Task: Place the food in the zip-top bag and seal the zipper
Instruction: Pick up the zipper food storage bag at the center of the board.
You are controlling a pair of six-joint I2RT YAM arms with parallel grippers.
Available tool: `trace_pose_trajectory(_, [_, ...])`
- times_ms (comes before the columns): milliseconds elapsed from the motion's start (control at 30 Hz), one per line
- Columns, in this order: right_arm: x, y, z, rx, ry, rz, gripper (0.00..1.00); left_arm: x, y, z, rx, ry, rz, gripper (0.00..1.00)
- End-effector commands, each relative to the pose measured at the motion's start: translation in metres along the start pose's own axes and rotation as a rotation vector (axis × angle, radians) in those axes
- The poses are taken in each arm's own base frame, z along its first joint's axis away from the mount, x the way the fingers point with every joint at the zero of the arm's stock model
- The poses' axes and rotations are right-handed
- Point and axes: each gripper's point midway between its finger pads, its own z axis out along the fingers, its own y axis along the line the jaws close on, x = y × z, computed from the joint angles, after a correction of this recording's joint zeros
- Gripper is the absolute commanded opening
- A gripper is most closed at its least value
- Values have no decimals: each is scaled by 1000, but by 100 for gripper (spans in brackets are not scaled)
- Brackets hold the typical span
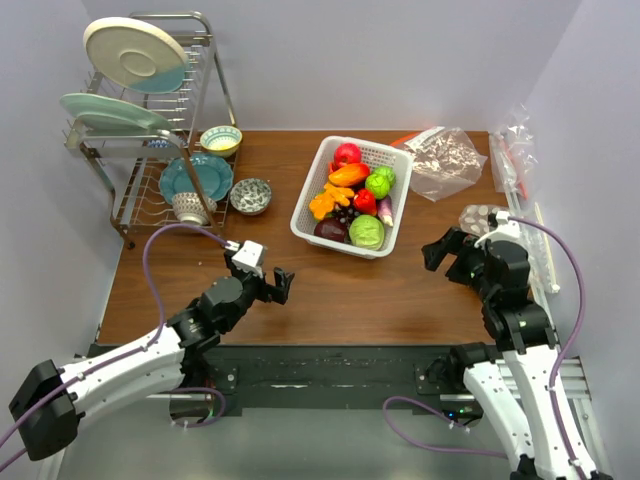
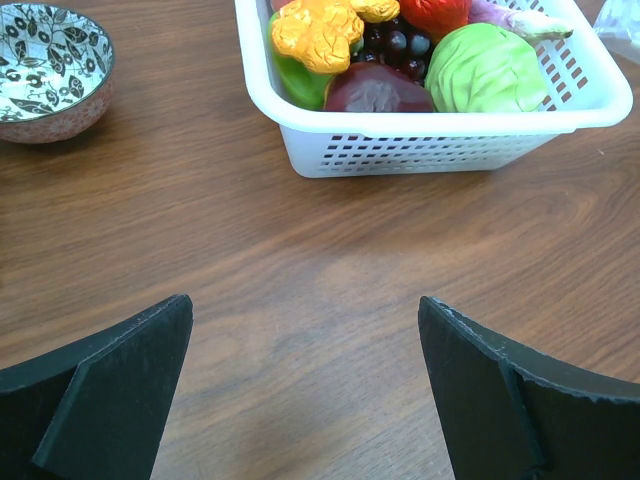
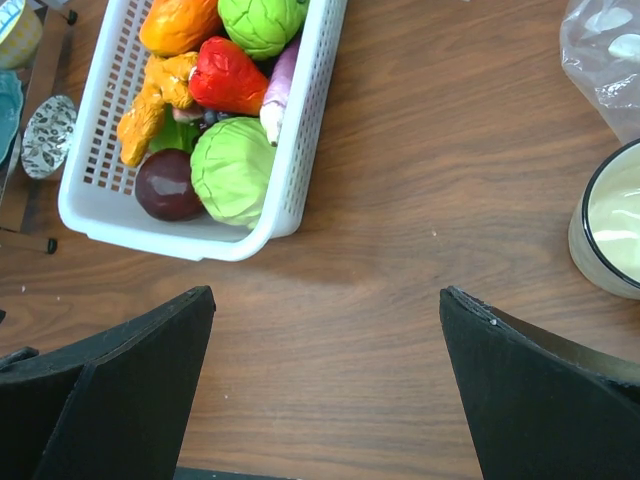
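Observation:
The zip-top bag (image 1: pixel 447 160) lies crinkled on the table at the back right, just right of the white basket (image 1: pixel 312 200). Its orange-red zipper (image 1: pixel 405 139) shows at its far-left corner. A corner of the bag also shows in the left wrist view. The basket holds the food: a green cabbage (image 1: pixel 366 232), a dark plum (image 1: pixel 331 229), a red pepper (image 3: pixel 228 78), orange pieces (image 2: pixel 318 32) and more. My left gripper (image 1: pixel 272 281) is open and empty, above bare table in front of the basket (image 2: pixel 440 150). My right gripper (image 1: pixel 446 250) is open and empty, to the right of the basket (image 3: pixel 310 130).
A dish rack (image 1: pixel 150 150) with plates and bowls fills the back left. A patterned bowl (image 1: pixel 250 195) stands beside it and shows in the left wrist view (image 2: pixel 45 70). A white cup with a dark rim (image 3: pixel 612 220) stands near my right gripper. Clear packets (image 1: pixel 515 150) lean against the right wall.

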Motion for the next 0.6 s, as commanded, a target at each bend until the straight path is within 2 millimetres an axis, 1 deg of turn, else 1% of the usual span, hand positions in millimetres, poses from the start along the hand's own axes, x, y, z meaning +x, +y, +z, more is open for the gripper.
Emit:
trace_pose_trajectory(0, [1,2,12,-2,9,19,99,-12,1,-1,-8,-63,-15,100])
trace_pose_trajectory(67, [6,0,20,14,42,18,99,-13,2,-2,-10,-68,-19,100])
trace_pose_trajectory(100, [4,0,23,15,43,19,99,-13,2,-2,-9,-69,-30,100])
trace_pose_trajectory(167, [5,0,31,29,68,21,96,-10,8,-3,-42,-65,-51,100])
trace_pose_trajectory(267, [2,2,43,37,83,21,95,-11,14,-4,-79,-70,-68,100])
trace_pose_trajectory(333, [-7,3,50,46,58,16,95,-11,17,-5,-94,-73,-72,100])
trace_pose_trajectory(367, [-9,3,58,57,65,12,95,-12,17,-5,-95,-76,-74,100])
trace_pose_trajectory(400, [-16,3,63,64,44,14,95,-11,17,-5,-93,-75,-75,100])
trace_pose_trajectory(433, [-19,1,67,87,38,21,94,-11,17,-5,-95,-76,-75,100])
trace_pose_trajectory(467, [-30,-3,71,131,6,29,94,-11,18,-5,-96,-77,-75,100])
trace_pose_trajectory(500, [-29,-8,82,168,20,44,94,-11,17,-5,-90,-76,-71,100])
trace_pose_trajectory(533, [-34,-9,86,187,10,49,94,-11,15,-5,-84,-75,-70,100])
trace_pose_trajectory(567, [-46,-10,90,214,-22,56,94,-11,15,-5,-79,-75,-68,100])
